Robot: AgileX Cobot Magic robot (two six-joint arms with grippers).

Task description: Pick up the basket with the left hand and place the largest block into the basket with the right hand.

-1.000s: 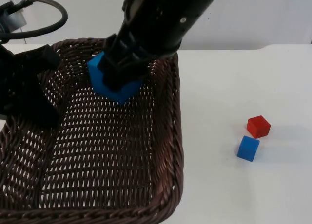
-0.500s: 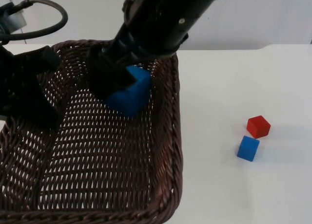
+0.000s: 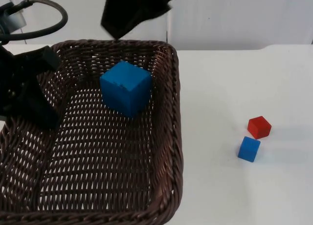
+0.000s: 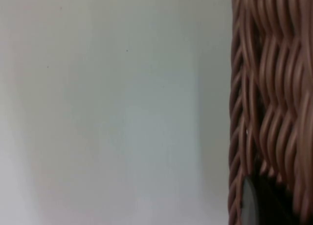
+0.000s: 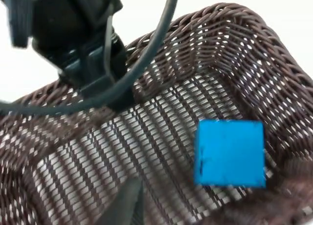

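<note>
Now the big blue block [image 3: 126, 87], rigid and probably light, best pinched across flat faces, lies in the stiff wicker basket [image 3: 168, 137] gripped by the left hand [image 3: 27, 95] at its rim, while the right hand [image 3: 134, 12] hangs above, its spread untellable.

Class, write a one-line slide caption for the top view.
Large blue block rests in the wicker basket held at its rim by the left tool; small red and blue blocks lie on the table.
</note>
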